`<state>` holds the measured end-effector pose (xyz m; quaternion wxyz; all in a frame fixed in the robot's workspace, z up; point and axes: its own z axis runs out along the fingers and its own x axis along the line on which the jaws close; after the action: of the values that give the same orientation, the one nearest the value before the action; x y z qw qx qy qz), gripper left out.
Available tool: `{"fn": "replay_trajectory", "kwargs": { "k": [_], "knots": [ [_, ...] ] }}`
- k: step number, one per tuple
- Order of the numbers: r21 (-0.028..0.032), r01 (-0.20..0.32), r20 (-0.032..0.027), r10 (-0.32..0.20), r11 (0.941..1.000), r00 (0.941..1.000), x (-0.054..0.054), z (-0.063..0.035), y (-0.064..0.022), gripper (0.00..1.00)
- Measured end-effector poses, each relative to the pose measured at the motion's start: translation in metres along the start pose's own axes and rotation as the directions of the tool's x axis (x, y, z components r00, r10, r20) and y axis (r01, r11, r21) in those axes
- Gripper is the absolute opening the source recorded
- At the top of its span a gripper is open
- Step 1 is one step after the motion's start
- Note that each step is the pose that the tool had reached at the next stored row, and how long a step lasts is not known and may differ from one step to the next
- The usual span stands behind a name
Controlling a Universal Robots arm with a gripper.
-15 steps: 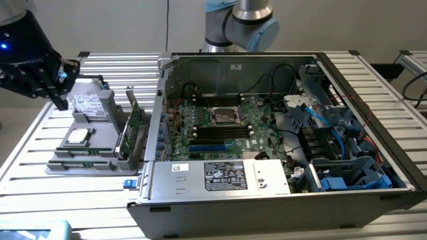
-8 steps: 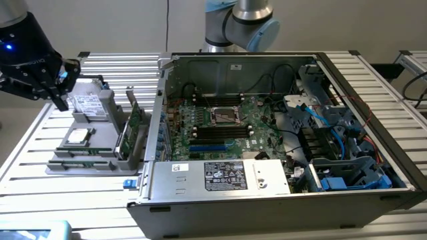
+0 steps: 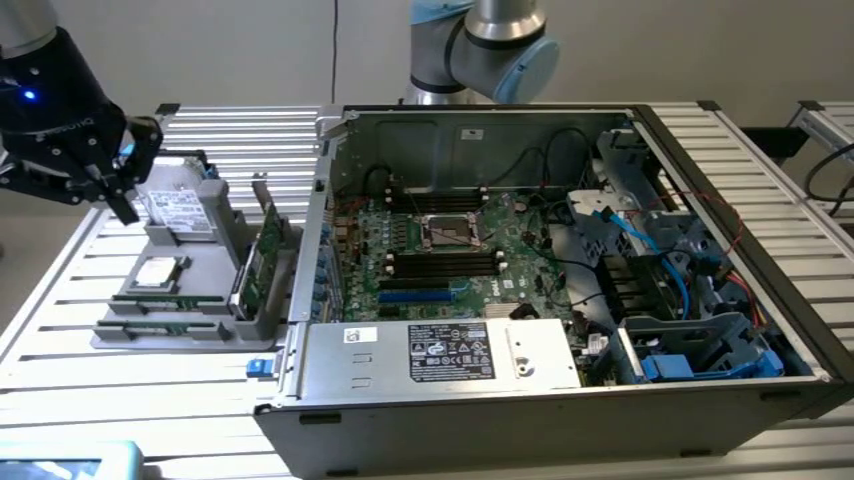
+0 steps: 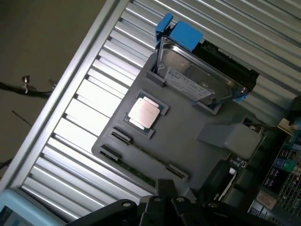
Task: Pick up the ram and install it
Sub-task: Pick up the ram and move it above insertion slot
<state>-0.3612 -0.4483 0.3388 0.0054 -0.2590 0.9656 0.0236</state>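
Two ram strips, thin and green, lie edge-up in clips along the near side of a grey parts tray [image 3: 120, 340]: one ram [image 3: 158, 300] and a second ram [image 3: 154, 326] just in front of it. In the wrist view a ram [image 4: 134, 168] shows as a dark thin line between grey clips. My black gripper [image 3: 120, 203] hangs above the tray's far end at the exterior view's left, well above the rams. Its fingers [image 4: 162, 200] are shut with nothing between them. On the motherboard [image 3: 454, 250] in the open computer case, long black slots [image 3: 441, 263] lie flat.
The tray also holds a hard drive [image 4: 197, 80] in a blue caddy, a silver CPU [image 4: 143, 112] and an upright green expansion card [image 3: 267, 245]. The case wall [image 3: 320, 200] rises right beside the tray. Cables and drive cages crowd the case's right side on a slatted metal table [image 3: 160, 400].
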Motion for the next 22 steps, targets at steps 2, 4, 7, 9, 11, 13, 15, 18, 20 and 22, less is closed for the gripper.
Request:
{"fn": "replay_trajectory", "kwargs": {
  "k": [2,4,7,9,11,13,15,18,20,22],
  "knots": [
    [0.0006,0.036,0.0012,-0.036,0.9993,0.9993,0.0000,0.0005,0.0000,0.11],
    [0.0012,0.074,0.0020,-0.074,0.9973,0.9973,0.0000,0.0009,0.0000,0.11],
    [0.0013,0.127,0.0018,-0.127,0.9918,0.9918,0.0000,0.0016,-0.0001,0.11],
    [0.0007,0.164,0.0011,-0.164,0.9865,0.9865,0.0000,0.0019,0.0000,0.11],
    [0.0000,0.199,0.0001,-0.199,0.9799,0.9799,0.0001,0.0021,0.0000,0.11],
    [-0.0007,0.235,-0.0007,-0.235,0.9721,0.9721,0.0000,0.0023,-0.0001,0.11],
    [-0.0014,0.270,-0.0015,-0.270,0.9629,0.9629,0.0001,0.0026,0.0000,0.11],
    [-0.0023,0.323,-0.0024,-0.323,0.9464,0.9464,0.0000,0.0030,-0.0001,0.11],
    [-0.0025,0.357,-0.0027,-0.357,0.9342,0.9342,0.0001,0.0032,-0.0001,0.11],
    [-0.0027,0.390,-0.0029,-0.390,0.9207,0.9207,0.0000,0.0035,-0.0001,0.11]
  ]
}}
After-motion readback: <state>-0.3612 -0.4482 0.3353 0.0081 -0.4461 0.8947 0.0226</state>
